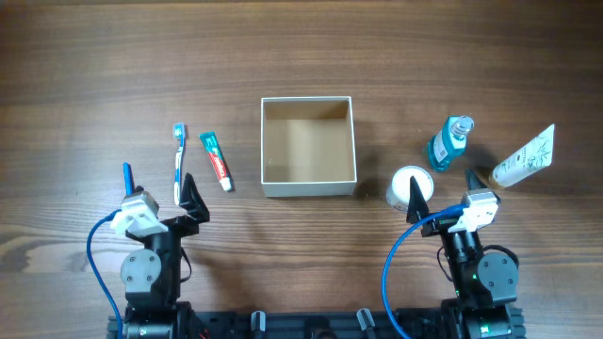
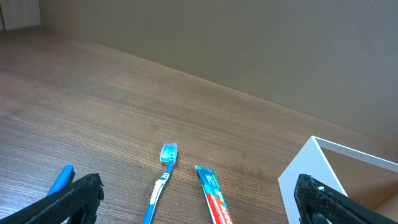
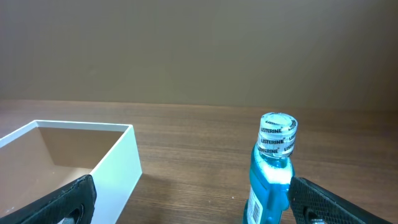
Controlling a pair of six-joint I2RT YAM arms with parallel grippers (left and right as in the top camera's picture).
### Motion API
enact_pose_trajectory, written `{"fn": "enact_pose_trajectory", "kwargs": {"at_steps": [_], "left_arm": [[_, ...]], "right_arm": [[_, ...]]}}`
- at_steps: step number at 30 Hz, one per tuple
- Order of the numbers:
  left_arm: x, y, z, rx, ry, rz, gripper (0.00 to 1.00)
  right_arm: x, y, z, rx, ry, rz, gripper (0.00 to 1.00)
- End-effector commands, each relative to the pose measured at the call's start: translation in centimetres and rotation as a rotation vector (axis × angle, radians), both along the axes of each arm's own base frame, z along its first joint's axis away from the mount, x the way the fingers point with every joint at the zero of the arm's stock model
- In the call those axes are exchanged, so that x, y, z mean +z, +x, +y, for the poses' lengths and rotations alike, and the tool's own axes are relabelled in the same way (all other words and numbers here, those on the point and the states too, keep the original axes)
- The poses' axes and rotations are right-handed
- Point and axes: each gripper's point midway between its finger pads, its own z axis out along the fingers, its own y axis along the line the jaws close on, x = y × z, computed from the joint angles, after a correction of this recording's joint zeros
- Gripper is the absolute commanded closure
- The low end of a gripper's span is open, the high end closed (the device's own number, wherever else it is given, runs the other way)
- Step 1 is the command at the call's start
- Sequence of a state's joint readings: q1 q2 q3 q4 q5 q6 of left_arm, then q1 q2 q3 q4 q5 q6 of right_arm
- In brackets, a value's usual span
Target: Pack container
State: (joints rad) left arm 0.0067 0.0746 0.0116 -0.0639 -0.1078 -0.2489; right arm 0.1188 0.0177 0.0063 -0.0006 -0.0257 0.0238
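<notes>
The container point(image 1: 308, 186), a square white-walled box with a tan inside, stands empty mid-table; it also shows in the left wrist view point(image 2: 309, 171) and the right wrist view point(image 3: 117, 167). A blue-and-white toothbrush point(image 1: 178, 158) point(image 2: 160, 180) and a toothpaste tube point(image 1: 217, 161) point(image 2: 212, 196) lie left of it. A blue mouthwash bottle point(image 1: 450, 143) point(image 3: 272, 171), a white tube point(image 1: 525, 157) and a white round jar point(image 1: 407, 184) are to its right. My left gripper point(image 1: 158, 185) point(image 2: 199, 205) is open and empty, just short of the toothbrush. My right gripper point(image 1: 443, 188) point(image 3: 193, 202) is open and empty, its left finger over the jar.
A small blue stick-like item point(image 1: 127, 176) point(image 2: 60, 178) shows beside my left gripper's outer finger. The table is dark wood. A plain tan wall stands behind the far edge in both wrist views.
</notes>
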Motion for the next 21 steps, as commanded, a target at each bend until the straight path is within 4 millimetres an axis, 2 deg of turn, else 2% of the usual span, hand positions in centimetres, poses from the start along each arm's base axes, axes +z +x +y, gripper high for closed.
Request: {"fn": "enact_pose_trajectory", "kwargs": {"at_steps": [1,21], "left_arm": [[-0.3,0.04,-0.13,-0.006,0.005,0.007,0.0],[-0.29,0.04,-0.12,-0.006,0.005,0.007,0.0]], "right_arm": [[-0.06,-0.02,0.32,0.018,-0.009,0.001,0.0],[-0.05,-0.03,0.38,0.021,0.006,0.003,0.0]]}}
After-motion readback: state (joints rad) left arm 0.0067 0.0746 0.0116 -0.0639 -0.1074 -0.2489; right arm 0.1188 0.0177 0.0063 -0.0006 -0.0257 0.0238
